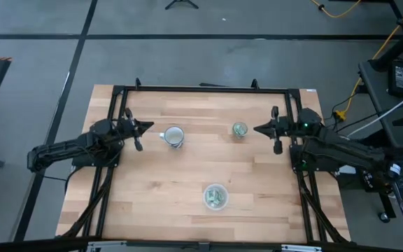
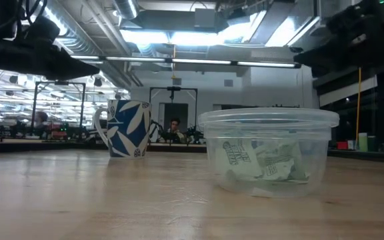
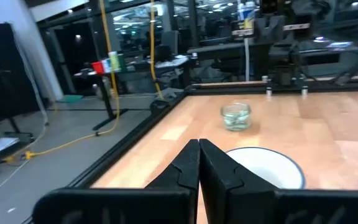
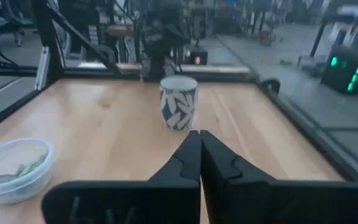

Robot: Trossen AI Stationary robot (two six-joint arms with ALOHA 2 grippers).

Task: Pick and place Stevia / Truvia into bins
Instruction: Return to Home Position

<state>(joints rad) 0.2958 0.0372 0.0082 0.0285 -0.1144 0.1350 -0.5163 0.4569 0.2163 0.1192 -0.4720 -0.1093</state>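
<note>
With the Stevia sachets (image 2: 257, 161) in the clear container (image 2: 269, 119) and the glass cup (image 3: 235, 106), my worry is a clipped vessel on retreat — left pincer (image 1: 150, 127), shut and empty, sits just beside the mug (image 1: 174, 136), right pincer (image 1: 257, 129), likewise shut, near the cup.

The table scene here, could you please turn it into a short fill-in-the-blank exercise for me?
1. The white ceramic mug with blue leaves stands ____ the left gripper and the small clear glass cup.
2. The right gripper, beside that cup, is ____, like the left one.
3. Green and white paper sachets lie in the cup and in the wide round clear plastic container; with the mug, that makes ____ vessels on the table.

Missing words: between; shut; three.
</note>
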